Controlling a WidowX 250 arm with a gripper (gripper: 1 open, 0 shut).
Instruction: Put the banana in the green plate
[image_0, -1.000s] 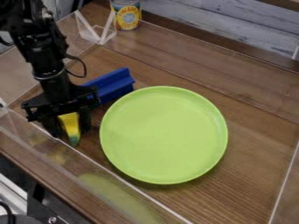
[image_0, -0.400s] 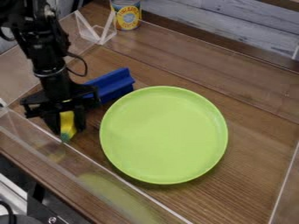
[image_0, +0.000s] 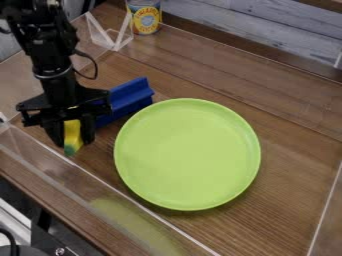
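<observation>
Bench (image_0: 287, 120): dark brown wood, grain running in planks, and it fills most of the view.
Enclosure wall (image_0: 80, 195): clear plastic sheet along the near edge, catching pale reflections.
Far side: grey weathered boards (image_0: 267, 28) run behind the bench.
Light: even and soft, with mild glare on the plastic.

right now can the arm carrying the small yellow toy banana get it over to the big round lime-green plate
Probably yes. The gripper is shut on the banana just left of the green plate, nothing lies between them, and the blue block sits behind, off the path.
</observation>
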